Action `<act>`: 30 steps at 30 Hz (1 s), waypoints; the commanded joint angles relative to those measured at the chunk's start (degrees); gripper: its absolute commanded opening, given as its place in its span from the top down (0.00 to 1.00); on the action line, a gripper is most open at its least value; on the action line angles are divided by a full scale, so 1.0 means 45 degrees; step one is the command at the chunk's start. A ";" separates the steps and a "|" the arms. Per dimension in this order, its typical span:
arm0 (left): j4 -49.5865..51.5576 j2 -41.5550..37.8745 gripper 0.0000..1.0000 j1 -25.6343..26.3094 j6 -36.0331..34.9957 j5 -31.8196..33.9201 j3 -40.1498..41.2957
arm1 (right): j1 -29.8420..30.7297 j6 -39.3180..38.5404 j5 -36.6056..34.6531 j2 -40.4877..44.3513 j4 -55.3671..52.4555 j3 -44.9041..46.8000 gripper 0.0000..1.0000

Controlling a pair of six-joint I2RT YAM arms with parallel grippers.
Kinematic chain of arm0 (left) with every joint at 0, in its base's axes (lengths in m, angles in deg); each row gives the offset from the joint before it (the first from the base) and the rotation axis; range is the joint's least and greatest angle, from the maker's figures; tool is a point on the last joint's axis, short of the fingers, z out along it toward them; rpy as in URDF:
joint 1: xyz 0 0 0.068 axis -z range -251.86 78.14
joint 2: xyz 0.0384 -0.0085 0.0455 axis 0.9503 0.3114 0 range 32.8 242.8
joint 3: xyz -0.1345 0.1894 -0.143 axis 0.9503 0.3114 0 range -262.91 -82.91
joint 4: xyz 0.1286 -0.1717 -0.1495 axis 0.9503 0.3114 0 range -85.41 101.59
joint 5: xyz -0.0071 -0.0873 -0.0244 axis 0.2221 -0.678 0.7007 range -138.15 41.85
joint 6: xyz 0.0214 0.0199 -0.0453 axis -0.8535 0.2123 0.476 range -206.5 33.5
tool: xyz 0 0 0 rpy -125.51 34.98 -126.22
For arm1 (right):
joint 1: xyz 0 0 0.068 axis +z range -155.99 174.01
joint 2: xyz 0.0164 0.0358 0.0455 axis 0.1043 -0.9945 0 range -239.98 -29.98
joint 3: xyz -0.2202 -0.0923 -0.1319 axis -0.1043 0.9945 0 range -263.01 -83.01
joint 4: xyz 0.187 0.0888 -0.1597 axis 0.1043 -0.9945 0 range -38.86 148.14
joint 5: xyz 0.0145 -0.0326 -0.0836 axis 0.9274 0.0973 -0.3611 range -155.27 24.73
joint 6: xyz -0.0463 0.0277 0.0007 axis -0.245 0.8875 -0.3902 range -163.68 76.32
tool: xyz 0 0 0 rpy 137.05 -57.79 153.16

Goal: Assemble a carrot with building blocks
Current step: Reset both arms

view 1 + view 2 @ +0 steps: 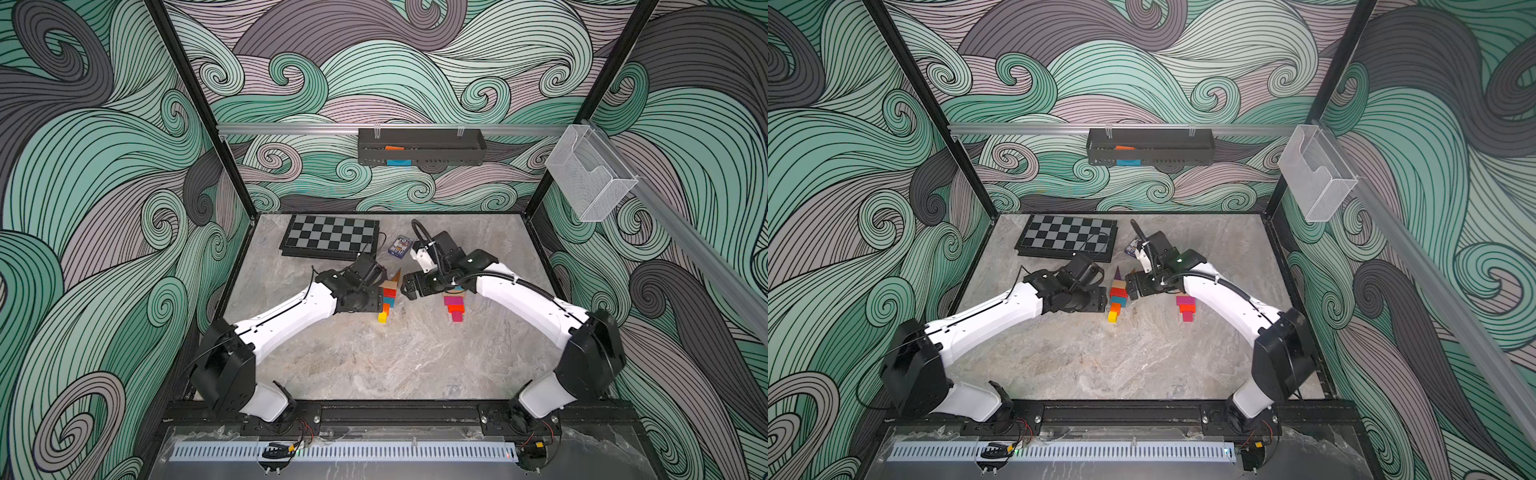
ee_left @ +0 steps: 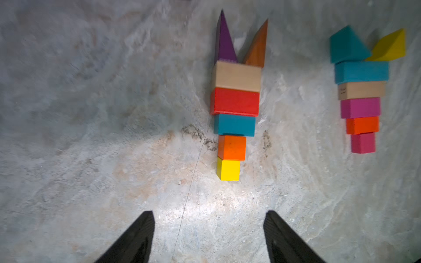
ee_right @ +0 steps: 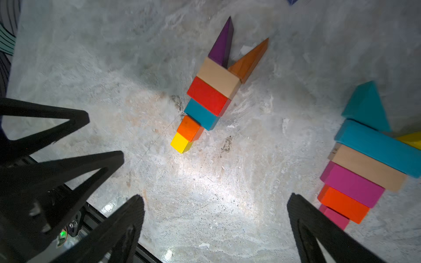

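Wide open at the left gripper (image 2: 208, 214), nothing between the fingers, nothing touched. Ahead of it, clear of the fingertips, flat on the table (image 2: 91, 113): a tapering row of building blocks (image 2: 234, 102), long axis running straight away from the gripper, yellow cube (image 2: 228, 169) at the near tip, purple wedge (image 2: 224, 45) and brown wedge (image 2: 256, 49) pointing away at the far end. Equally wide and empty at the right gripper (image 3: 216, 197), with a second row (image 3: 355, 182) near one finger.

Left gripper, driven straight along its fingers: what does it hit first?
Likely bare tabletop, since the left gripper tilts downward; the yellow cube lies just beyond, slightly off line. Depth is unclear.
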State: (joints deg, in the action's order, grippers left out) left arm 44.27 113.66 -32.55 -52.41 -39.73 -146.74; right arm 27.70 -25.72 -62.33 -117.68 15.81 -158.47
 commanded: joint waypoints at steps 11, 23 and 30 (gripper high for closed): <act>-0.0592 -0.2836 0.01 -0.3837 -0.2373 0.1922 0.0940 | -0.3107 -0.0769 -0.2628 0.2886 0.1880 0.2990 0.01; -0.3374 -0.1883 0.01 -0.6265 -0.3462 0.1750 0.2251 | -0.5173 -0.2003 -0.5476 0.3990 0.8769 0.7504 0.01; -0.4612 -0.1722 0.01 -0.7033 -0.4534 0.1995 0.2899 | -0.7029 -0.1628 -0.4484 0.3539 1.1885 0.9132 0.02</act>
State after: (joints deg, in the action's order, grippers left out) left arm 27.48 105.38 -63.19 -69.44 -31.95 -133.84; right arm -2.44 -33.20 -83.37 -100.59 59.13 -118.83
